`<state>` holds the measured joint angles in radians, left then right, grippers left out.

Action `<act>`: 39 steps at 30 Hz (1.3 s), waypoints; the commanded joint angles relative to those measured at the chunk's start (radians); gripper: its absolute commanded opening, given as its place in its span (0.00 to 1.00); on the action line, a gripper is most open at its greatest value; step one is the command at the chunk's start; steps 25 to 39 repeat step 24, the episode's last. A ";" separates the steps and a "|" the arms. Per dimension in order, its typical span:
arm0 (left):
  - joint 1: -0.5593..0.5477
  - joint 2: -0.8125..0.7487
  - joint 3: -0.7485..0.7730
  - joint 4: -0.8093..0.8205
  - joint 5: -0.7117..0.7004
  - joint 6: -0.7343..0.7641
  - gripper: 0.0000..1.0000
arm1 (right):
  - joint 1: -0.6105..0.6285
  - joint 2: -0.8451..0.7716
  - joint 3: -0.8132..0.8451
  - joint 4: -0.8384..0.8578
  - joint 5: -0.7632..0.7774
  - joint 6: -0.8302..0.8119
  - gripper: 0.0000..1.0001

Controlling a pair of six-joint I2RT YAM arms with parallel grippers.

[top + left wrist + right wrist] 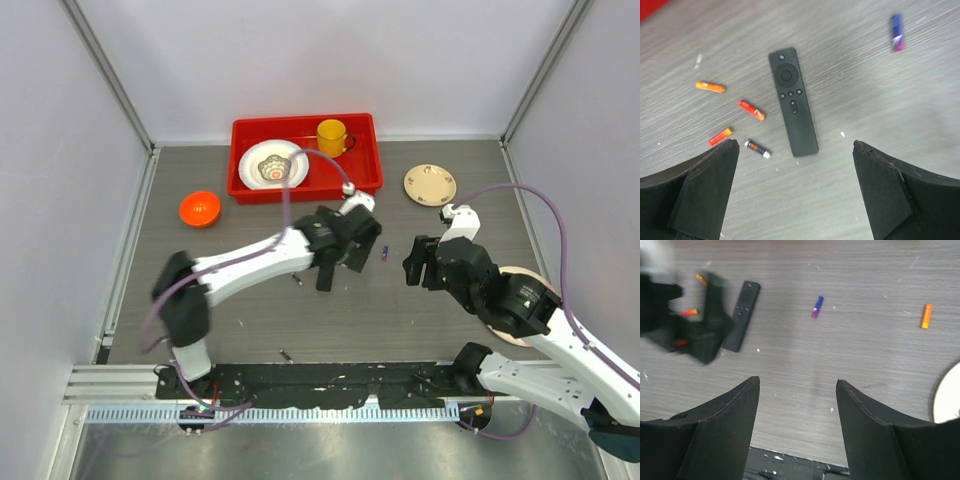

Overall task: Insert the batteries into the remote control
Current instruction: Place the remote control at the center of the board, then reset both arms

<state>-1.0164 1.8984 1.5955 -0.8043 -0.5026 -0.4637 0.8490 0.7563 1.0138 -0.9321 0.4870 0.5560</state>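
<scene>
The black remote control (792,107) lies flat on the grey table, buttons up, just beyond my left gripper (795,145), which hangs open above its near end with nothing between the fingers. Three orange batteries (751,110) and a dark grey one (757,149) lie left of the remote. A blue battery (897,32) lies off to the right, also in the overhead view (384,253). In that view the left gripper (342,268) hides part of the remote. My right gripper (798,381) is open and empty over bare table, with the remote (742,315) to its far left and another orange battery (926,316) to its far right.
A red tray (370,150) at the back holds a plate and a yellow cup. An orange bowl (200,208) sits at the left and a tan plate (430,185) at the right. A pale disc (947,397) lies beside the right gripper. Two small dark bits (285,354) lie nearer the front rail.
</scene>
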 commanded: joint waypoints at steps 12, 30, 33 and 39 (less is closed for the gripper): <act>0.044 -0.696 -0.479 0.221 -0.123 -0.268 1.00 | 0.002 0.061 -0.192 0.489 -0.039 -0.064 0.68; 0.059 -0.782 -0.557 0.356 -0.053 -0.204 1.00 | 0.002 0.095 -0.211 0.559 0.018 0.040 0.86; 0.059 -0.782 -0.557 0.356 -0.053 -0.204 1.00 | 0.002 0.095 -0.211 0.559 0.018 0.040 0.86; 0.059 -0.782 -0.557 0.356 -0.053 -0.204 1.00 | 0.002 0.095 -0.211 0.559 0.018 0.040 0.86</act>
